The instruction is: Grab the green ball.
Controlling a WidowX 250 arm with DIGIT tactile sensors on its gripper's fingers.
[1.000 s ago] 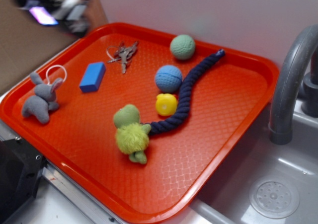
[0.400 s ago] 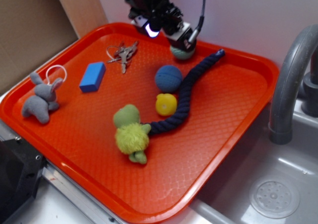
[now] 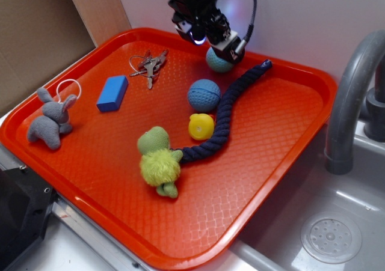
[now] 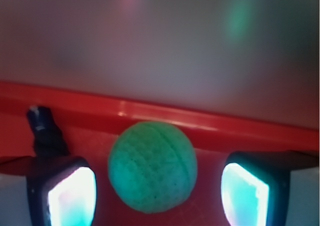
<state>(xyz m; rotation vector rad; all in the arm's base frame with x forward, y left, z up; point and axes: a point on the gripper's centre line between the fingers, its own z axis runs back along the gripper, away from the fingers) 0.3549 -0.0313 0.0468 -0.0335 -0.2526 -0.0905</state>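
The green ball (image 3: 217,61) (image 4: 152,167) lies near the far rim of the red tray (image 3: 283,121), beside the tip of the dark blue rope (image 3: 227,112). My gripper (image 3: 218,45) (image 4: 158,192) hangs over it, open. In the wrist view the ball sits between the two glowing fingertips (image 4: 71,196), with a gap on each side. The arm hides the ball's upper part in the exterior view.
On the tray lie a blue ball (image 3: 204,95), a small yellow ball (image 3: 201,126), a yellow-green plush toy (image 3: 159,160), keys (image 3: 148,65), a blue block (image 3: 112,92) and a grey plush rabbit (image 3: 49,119). A sink with a grey faucet (image 3: 352,97) is at the right. A wall stands behind the tray.
The arm swept in from the far left and came down over the green ball, then shifted slightly right. The ball stayed in place.
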